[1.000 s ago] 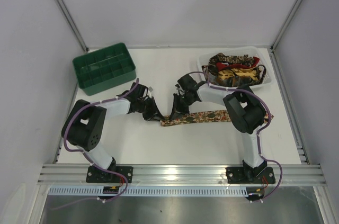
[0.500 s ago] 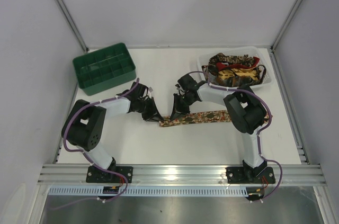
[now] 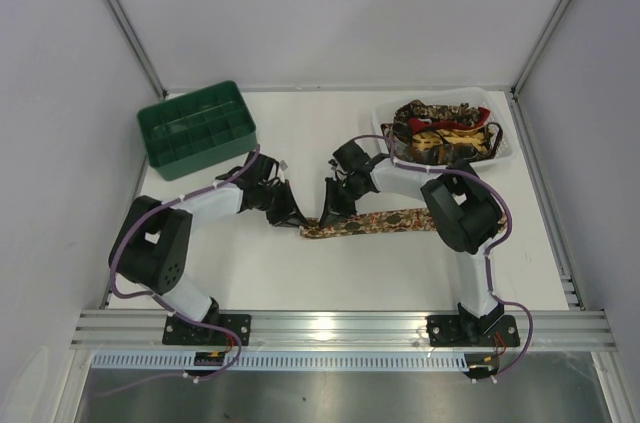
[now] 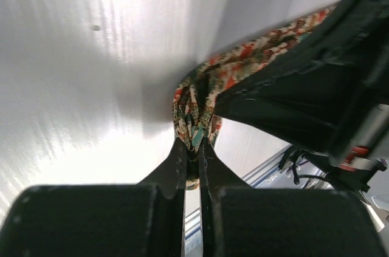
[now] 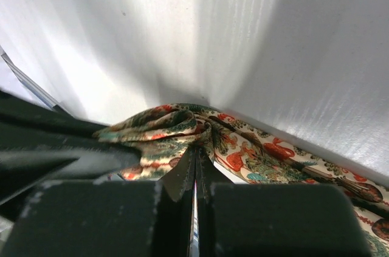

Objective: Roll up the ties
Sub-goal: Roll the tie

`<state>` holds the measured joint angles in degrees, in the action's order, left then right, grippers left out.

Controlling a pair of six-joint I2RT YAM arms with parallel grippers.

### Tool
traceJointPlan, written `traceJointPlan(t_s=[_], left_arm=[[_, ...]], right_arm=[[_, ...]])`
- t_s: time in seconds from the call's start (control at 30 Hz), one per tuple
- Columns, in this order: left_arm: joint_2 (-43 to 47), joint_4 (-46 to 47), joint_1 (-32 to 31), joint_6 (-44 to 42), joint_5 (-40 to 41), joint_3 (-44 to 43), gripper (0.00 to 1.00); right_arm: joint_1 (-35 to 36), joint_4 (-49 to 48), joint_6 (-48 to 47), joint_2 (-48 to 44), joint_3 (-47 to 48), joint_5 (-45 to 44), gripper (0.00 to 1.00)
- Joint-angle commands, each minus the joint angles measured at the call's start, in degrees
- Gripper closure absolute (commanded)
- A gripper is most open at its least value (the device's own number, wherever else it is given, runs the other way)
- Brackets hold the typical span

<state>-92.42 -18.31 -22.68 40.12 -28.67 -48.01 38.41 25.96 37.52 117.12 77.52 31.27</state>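
One tie (image 3: pixel 375 222), printed in red, green and cream, lies across the middle of the table. Its left end is bunched into a fold between the two grippers. My left gripper (image 3: pixel 293 215) is shut on that bunched end (image 4: pixel 196 114) from the left. My right gripper (image 3: pixel 333 205) is shut on the same fold (image 5: pixel 182 126) from the right, close beside the left one. The rest of the tie runs to the right under the right arm. More ties (image 3: pixel 440 128) lie piled in the white tray.
A green compartmented crate (image 3: pixel 196 129) stands at the back left. The white plastic tray (image 3: pixel 505 148) stands at the back right, beside the right arm's elbow. An aluminium rail runs along the near edge.
Both grippers stay shut on the tie's left end. The left arm's elbow has shifted a little, and the tie's end has barely moved.
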Motion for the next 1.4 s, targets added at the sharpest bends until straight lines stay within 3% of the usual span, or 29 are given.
traceJointPlan(t_s=[0.0, 0.7, 1.37], left_arm=[[4.09, -1.64, -1.14, 0.92, 0.19, -3.58, 1.0], [-2.23, -4.46, -7.73, 5.5, 2.47, -11.84, 0.97], [-10.67, -12.28, -11.16, 2.86, 10.12, -19.75, 1.0]], right_arm=[[0.78, -1.17, 0.89, 0.12, 1.23, 0.72, 1.0], [2.1, -7.15, 6.43, 0.57, 0.97, 6.0, 1.0], [-3.69, -6.88, 8.36, -6.01, -7.64, 3.1, 1.0]])
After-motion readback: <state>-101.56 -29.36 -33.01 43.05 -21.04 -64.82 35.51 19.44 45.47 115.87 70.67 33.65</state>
